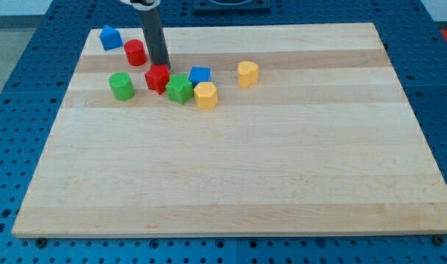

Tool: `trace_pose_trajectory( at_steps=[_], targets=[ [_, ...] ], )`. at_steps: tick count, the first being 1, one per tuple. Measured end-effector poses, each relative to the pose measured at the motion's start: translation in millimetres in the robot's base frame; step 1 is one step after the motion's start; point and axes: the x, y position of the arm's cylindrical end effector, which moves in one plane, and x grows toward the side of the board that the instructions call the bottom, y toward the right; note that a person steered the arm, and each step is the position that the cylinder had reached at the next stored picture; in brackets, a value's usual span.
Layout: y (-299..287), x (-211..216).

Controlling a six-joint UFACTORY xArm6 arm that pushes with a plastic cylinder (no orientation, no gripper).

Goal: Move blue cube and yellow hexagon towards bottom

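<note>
Rod upright, my tip point(160, 66) touching red block point(157, 78)

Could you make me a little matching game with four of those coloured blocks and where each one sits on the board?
Blocks:
1. blue cube
2. yellow hexagon
3. red block in the cluster
4. blue block at the corner

Places:
A. nearest the board's top left corner, apart from the rest
B. right at my tip, just below it in the view
C. just above the yellow hexagon, right of the green block
D. lowest in the cluster, on its right side

Pairs: 1-C, 2-D, 3-B, 4-A
</note>
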Motion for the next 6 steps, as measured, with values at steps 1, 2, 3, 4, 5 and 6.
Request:
trace_pose_trajectory(
  at_steps=[1, 2, 3, 4, 5, 6],
  targets=[
    [10.6, -12.8],
    [43.6, -17.5],
    [69.9, 3.1],
    [90.6, 40.1],
    [105.0, 85.6],
    [120.0, 94.4]
  ],
)
